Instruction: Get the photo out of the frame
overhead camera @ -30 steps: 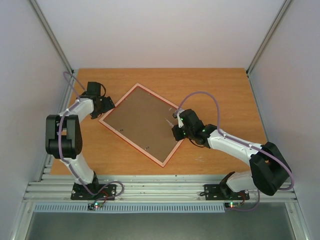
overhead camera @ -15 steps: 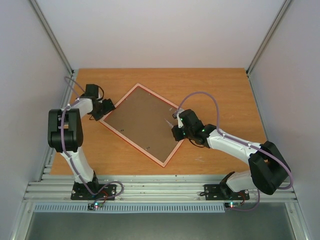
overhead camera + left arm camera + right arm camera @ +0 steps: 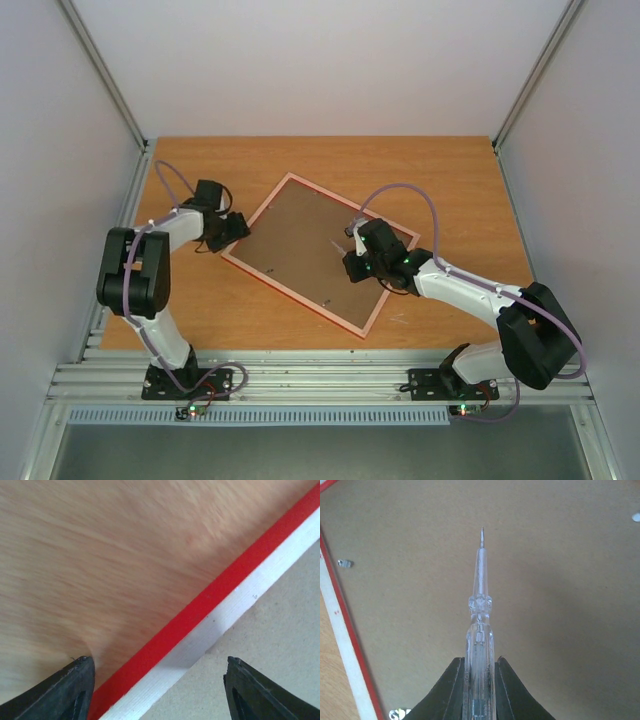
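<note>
Wooden tabletop (image 3: 450, 170) inside a white-walled booth: a red picture frame (image 3: 292, 295) lies face down and askew at mid-table, its brown backing board (image 3: 300, 240) facing up. At the frame's left corner the left gripper (image 3: 157, 675) hangs with its black fingers (image 3: 75, 685) spread apart, one over bare wood and the other over the board, the red edge between them. The right gripper (image 3: 479, 665) is clamped on a clear plastic screwdriver (image 3: 481, 590), its tip pointing across the board's right half.
</note>
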`<state>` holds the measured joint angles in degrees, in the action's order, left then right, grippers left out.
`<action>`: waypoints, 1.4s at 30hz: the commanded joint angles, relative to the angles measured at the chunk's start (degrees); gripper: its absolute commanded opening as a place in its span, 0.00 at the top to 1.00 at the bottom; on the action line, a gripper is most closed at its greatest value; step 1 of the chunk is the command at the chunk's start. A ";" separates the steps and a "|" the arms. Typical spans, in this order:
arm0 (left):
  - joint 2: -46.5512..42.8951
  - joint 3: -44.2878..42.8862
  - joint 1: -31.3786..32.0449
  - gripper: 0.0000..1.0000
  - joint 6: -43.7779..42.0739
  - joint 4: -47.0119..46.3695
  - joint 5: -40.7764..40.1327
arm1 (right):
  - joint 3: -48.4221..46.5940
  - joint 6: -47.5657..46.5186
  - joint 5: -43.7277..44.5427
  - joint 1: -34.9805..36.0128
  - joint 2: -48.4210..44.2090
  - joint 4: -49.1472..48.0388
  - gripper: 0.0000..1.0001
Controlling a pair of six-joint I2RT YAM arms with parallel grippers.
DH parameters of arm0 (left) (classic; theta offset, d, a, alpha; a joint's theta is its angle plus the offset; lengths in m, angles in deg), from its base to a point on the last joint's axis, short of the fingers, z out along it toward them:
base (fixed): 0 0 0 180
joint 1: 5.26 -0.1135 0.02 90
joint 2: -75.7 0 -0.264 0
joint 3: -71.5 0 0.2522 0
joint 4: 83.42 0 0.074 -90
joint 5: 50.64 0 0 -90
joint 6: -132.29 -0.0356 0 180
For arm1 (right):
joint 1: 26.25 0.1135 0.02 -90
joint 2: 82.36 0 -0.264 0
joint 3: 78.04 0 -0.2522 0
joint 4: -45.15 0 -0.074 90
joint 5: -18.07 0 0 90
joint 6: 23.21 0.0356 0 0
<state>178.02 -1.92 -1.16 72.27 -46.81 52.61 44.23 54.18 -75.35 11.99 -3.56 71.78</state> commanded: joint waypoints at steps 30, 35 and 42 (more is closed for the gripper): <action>-13.50 16.29 19.89 0.77 9.15 10.33 -6.18 | -1.03 0.81 -1.22 -0.18 1.17 -1.61 0.99; -17.37 20.25 23.21 0.77 13.64 9.55 -5.91 | -1.10 0.91 -1.91 -0.18 1.34 -1.79 0.99; -20.80 22.12 29.88 0.77 16.93 11.72 -7.32 | -1.12 1.12 -2.53 -0.23 1.41 -1.75 0.99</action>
<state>157.87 17.88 25.37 84.79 -39.81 45.97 44.23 54.62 -77.12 11.99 -2.71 71.27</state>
